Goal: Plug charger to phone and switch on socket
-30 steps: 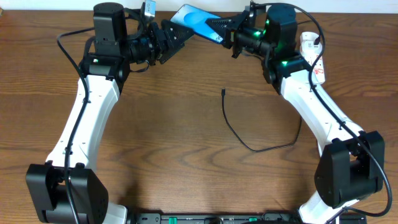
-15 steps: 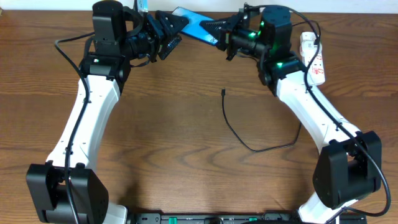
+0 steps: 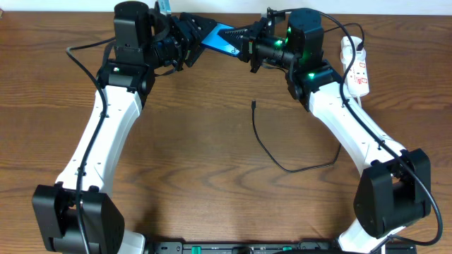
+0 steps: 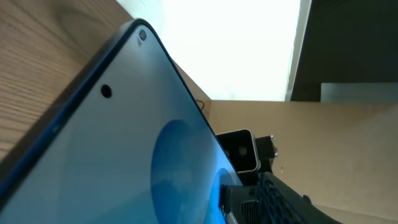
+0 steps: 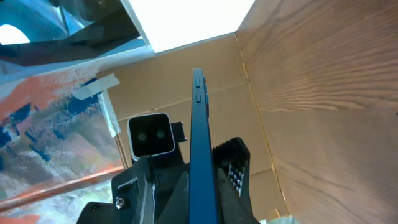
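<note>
Table [image 3: 212, 190] far edge: phone [image 3: 224, 39] aloft, right pincer [image 3: 244, 41] clamped on it; left pincer [image 3: 198, 29] grip unclear.

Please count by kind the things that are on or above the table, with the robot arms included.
Phone: 1
Charger cable: 1
Power strip: 1
Robot arms: 2 (left arm, right arm)
Total: 5
</note>
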### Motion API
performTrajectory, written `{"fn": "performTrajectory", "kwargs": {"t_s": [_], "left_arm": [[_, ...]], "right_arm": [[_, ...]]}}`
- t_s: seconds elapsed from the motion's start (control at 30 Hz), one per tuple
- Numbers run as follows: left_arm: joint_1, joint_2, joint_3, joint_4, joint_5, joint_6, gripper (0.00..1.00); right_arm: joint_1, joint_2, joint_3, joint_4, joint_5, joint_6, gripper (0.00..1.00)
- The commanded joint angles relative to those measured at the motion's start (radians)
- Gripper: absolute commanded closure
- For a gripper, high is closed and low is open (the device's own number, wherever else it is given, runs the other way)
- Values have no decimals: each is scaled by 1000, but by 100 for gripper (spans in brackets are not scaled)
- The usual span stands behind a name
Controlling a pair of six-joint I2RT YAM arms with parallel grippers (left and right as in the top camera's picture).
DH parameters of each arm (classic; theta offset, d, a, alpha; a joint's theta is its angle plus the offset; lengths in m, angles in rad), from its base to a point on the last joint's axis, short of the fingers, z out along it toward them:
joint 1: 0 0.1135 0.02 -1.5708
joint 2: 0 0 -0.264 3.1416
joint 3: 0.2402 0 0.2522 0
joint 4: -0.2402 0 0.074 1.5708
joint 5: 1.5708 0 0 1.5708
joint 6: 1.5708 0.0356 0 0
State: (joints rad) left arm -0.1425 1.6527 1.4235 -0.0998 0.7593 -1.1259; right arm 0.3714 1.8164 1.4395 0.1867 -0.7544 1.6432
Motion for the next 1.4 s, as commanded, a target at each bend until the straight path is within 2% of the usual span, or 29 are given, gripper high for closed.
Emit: {"fn": "performTrajectory", "kwargs": {"t_s": [0.0, 0.27, 0.5, 0.77, 1.03, 1.07, 1.2, 1.37], "left_arm": [[1, -20, 3, 33, -28, -34, 46], [1, -20, 3, 38, -57, -66, 56], [1, -20, 3, 38, -77, -148, 63], [1, -20, 3, 38, -80, -251, 79], [1, -20, 3, 37, -80, -311, 81], [1, -20, 3, 37, -80, -323, 86], [1, -20, 3, 37, -80, -379, 92], [1, -20, 2, 37, -74, -463, 92]], "right_arm": [[33, -32, 18, -27, -91, 1, 99], [42, -32, 18, -52, -92, -2, 99], [42, -32, 18, -69, -93, -10, 99], [43, -32, 18, -76, -94, -21, 99], [53, -32, 18, -78, -94, -21, 99], [53, -32, 18, -79, -93, -22, 99], [54, -32, 18, -83, -93, -25, 99], [54, -32, 18, -113, -93, -40, 99]]}}
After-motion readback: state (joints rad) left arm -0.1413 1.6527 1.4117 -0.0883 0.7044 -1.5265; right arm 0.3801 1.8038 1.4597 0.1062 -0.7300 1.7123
